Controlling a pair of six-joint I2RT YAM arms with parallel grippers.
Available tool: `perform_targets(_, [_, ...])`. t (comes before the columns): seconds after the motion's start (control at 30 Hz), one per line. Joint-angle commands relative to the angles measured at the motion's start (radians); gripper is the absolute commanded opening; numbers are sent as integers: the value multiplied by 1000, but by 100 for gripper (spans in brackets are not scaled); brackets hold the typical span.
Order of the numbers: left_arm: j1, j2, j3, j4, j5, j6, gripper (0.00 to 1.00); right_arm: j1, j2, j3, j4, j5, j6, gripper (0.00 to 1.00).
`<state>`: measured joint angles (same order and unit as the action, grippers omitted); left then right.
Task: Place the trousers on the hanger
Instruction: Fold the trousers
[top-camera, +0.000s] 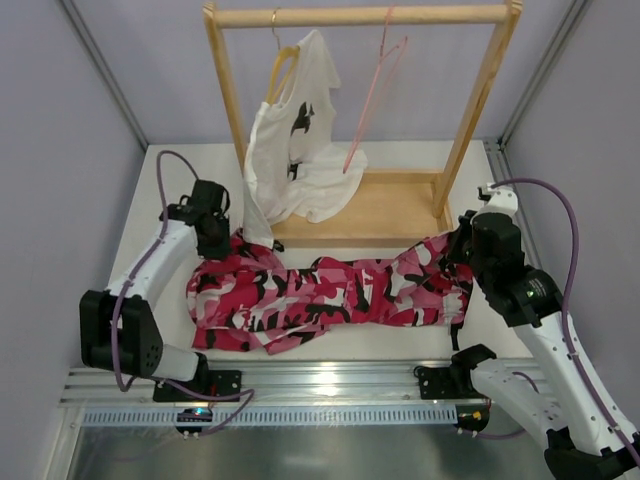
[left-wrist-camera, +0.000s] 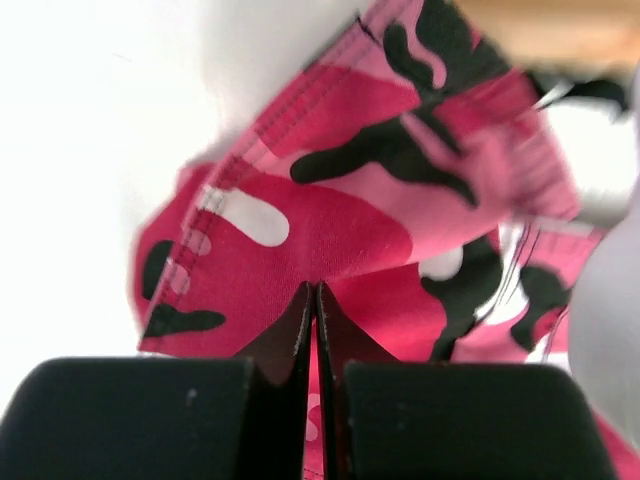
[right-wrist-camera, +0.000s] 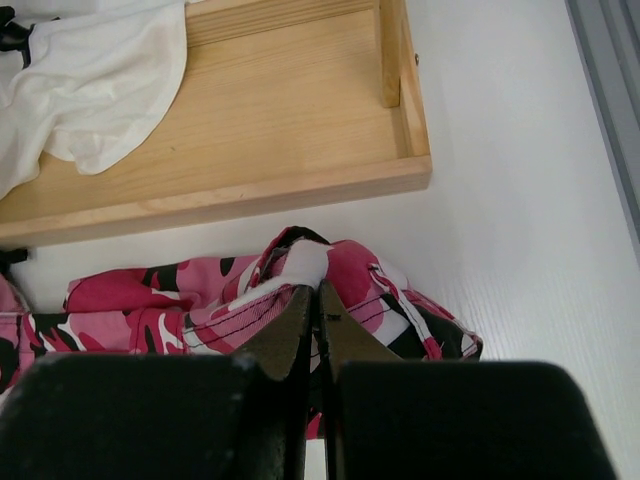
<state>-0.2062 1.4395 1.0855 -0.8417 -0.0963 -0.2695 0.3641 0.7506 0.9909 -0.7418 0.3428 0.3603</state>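
I am working over the white table (top-camera: 170, 180), where the light wooden clothes rack (top-camera: 360, 15) is standing at the back. The long pink, white and black camouflage cloth trousers (top-camera: 330, 290) are lying stretched across the table just in front of the rack's base. The white T-shirt with a black print (top-camera: 300, 160) is hanging on the left, and the thin pink wire hanger (top-camera: 366, 110) is hanging bare from the bar, well above the cloth. My left gripper (left-wrist-camera: 315, 295) is pressing shut on the hemmed left end, and my right gripper (right-wrist-camera: 315, 295) is pinching a raised fold at the right end. As I judge it, I should be pulling the left end while holding the right end nearly still and keeping the cloth taut, so that neither pinch slips before reaching the hanger.
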Motion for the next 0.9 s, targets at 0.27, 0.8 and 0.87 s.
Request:
perform_targets(0.27, [418, -182, 159, 67, -23, -243, 0, -5, -22, 32, -4, 79, 0, 4])
perform_targets(0.8, [823, -217, -142, 493, 480, -551, 0, -82, 177, 242, -77, 414, 51, 4])
perform_targets(0.87, [821, -234, -138, 555, 486, -586, 0, -105, 176, 239, -70, 421, 40, 4])
